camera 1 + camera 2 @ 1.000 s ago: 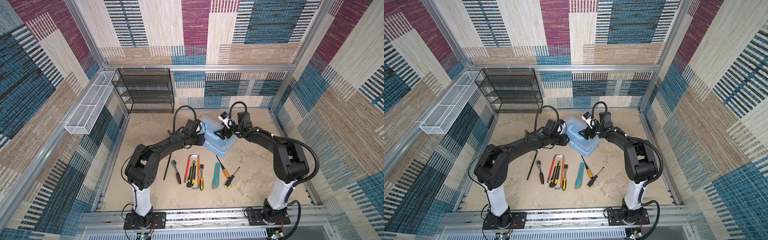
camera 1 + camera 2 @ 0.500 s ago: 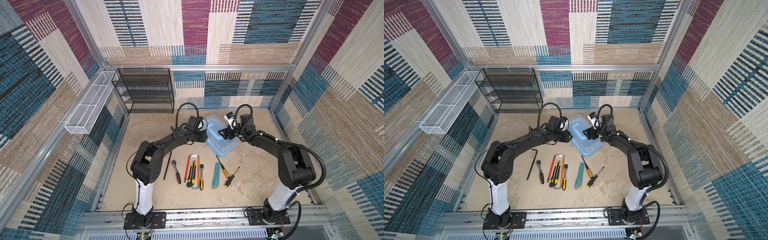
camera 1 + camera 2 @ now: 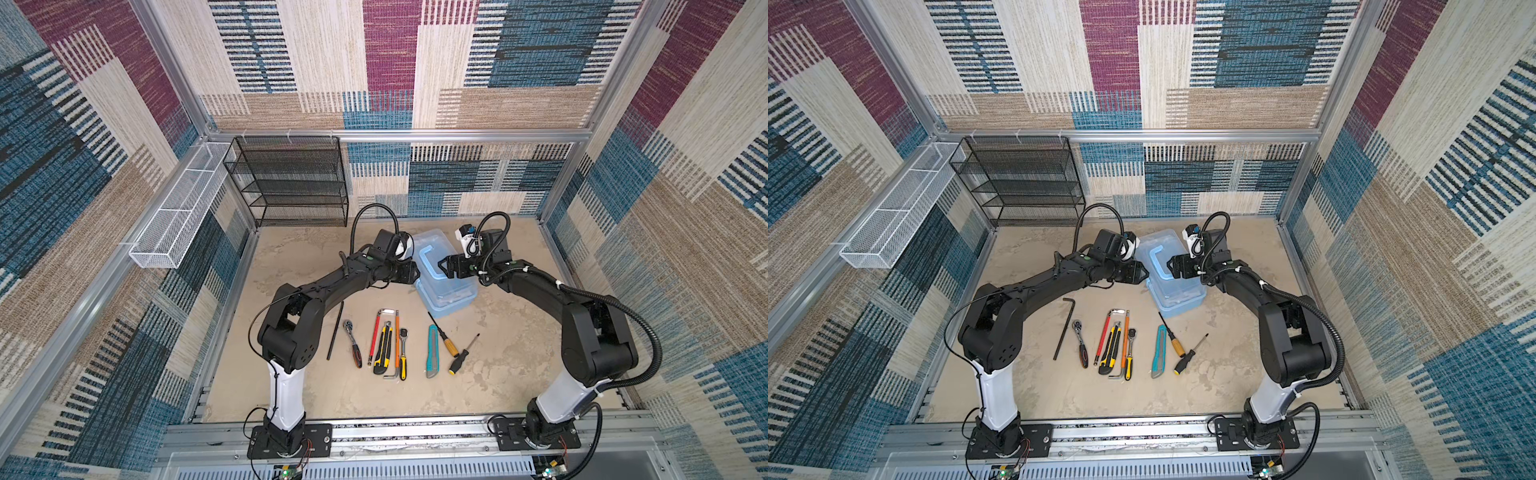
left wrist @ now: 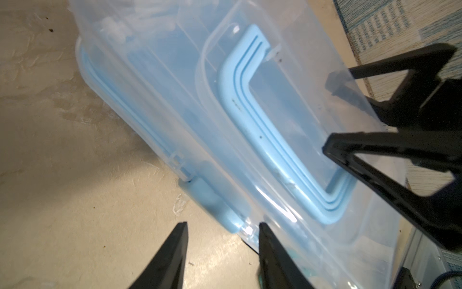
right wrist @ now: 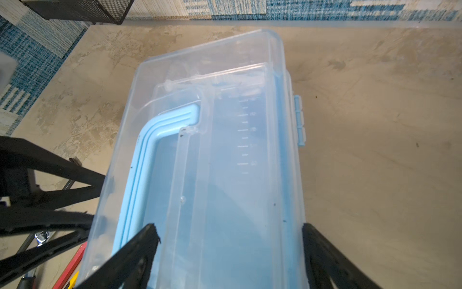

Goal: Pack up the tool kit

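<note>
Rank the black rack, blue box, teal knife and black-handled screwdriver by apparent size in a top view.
1. black rack
2. blue box
3. teal knife and black-handled screwdriver: about alike in length, the knife broader.

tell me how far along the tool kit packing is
Done: no tool looks packed yet; everything from the black hex key to the black-handled screwdriver lies on the table outside the box. In hand: the left gripper is open at the latch, the right gripper open across the lid. Left: lift the lid, load the tools, close it.
</note>
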### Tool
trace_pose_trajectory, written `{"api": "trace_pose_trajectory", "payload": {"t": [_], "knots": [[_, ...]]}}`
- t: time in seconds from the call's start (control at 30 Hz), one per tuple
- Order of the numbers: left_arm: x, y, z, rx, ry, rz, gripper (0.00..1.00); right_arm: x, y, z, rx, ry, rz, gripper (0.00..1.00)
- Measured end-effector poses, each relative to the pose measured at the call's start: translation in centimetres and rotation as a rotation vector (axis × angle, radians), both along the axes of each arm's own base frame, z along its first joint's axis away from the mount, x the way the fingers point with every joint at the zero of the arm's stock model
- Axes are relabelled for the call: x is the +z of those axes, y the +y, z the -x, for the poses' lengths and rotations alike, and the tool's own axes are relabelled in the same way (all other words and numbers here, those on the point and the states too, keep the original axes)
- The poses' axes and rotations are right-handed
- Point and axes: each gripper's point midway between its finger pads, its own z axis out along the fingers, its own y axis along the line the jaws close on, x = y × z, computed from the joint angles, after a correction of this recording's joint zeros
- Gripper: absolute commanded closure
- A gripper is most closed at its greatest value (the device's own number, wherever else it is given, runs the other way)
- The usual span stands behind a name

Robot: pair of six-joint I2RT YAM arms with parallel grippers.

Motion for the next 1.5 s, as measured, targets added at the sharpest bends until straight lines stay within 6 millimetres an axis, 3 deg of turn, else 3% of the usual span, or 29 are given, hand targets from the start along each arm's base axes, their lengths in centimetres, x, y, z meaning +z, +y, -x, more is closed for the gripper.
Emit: {"api": "trace_pose_trajectory", "payload": {"t": [0.17, 0.3, 0.5, 0.97, 1.5], "knots": [[0.8, 0.6, 1.0, -0.001, -0.002, 0.059, 0.46, 0.2, 0.3, -1.2, 0.015, -0.007, 0.030, 0.05], [0.0, 1.4, 1.5, 0.016, 0.030, 0.080, 0.46, -0.3, 0.1, -2.2, 0.025, -0.012, 0.074, 0.05], [-1.4, 2.2, 2.4, 0.032, 0.091, 0.094, 0.45, -0.8, 0.6, -3.1, 0.070, -0.017, 0.116, 0.13], [-1.8, 2.1, 1.9, 0.052, 0.164, 0.205, 0.37, -1.5, 0.9, -3.0, 0.095, -0.047, 0.089, 0.26], [-1.4, 1.6, 1.6, 0.106, 0.202, 0.298, 0.32, -1.4, 1.6, -3.1, 0.101, -0.080, -0.055, 0.29]]}}
